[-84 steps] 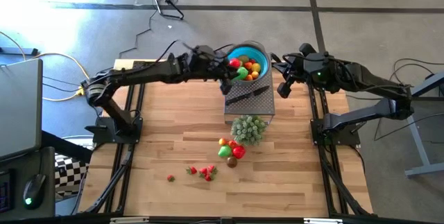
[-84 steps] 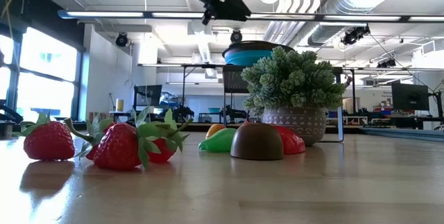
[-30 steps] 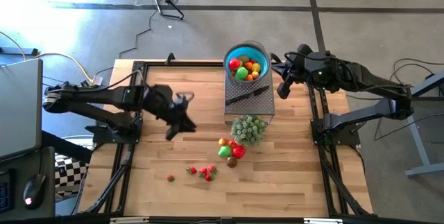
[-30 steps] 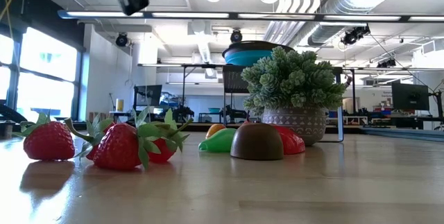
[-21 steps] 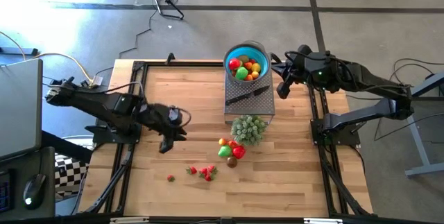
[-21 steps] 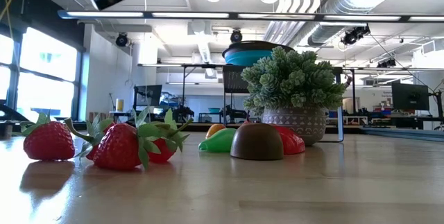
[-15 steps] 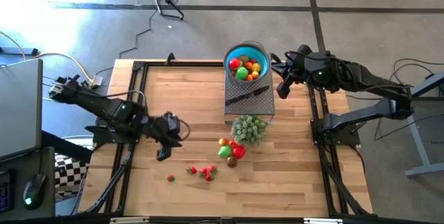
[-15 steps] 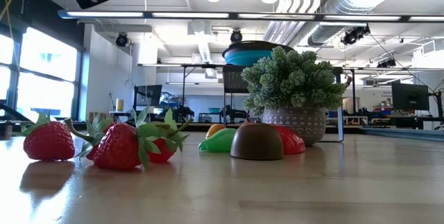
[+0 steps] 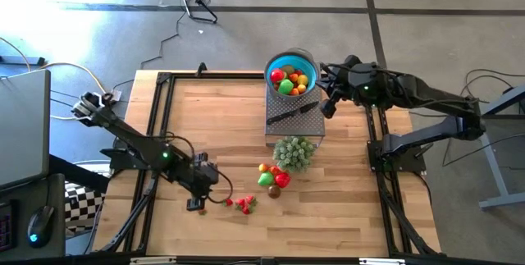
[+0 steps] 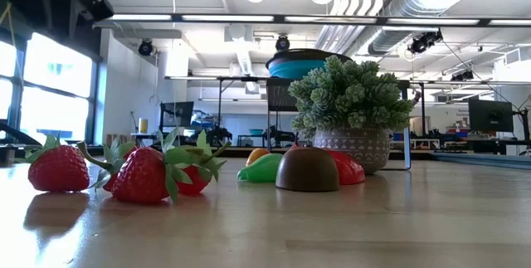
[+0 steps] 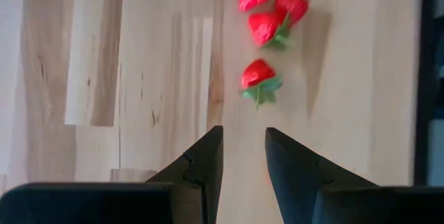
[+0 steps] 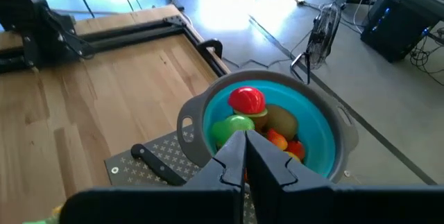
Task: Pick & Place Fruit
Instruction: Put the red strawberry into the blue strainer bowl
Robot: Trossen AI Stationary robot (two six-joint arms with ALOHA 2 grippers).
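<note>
The left gripper (image 11: 239, 156) hangs low over the table (image 9: 221, 134) with a narrow gap between its fingers, holding nothing; four strawberries (image 11: 260, 75) lie just ahead of its tips. The right gripper (image 12: 245, 156) is closed and empty, with the blue bowl (image 12: 326, 130) of fruit (image 12: 246, 100) just ahead of it.

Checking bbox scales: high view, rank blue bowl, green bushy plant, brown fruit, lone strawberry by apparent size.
1. blue bowl
2. green bushy plant, a bit smaller
3. brown fruit
4. lone strawberry, looks smaller than the brown fruit.
</note>
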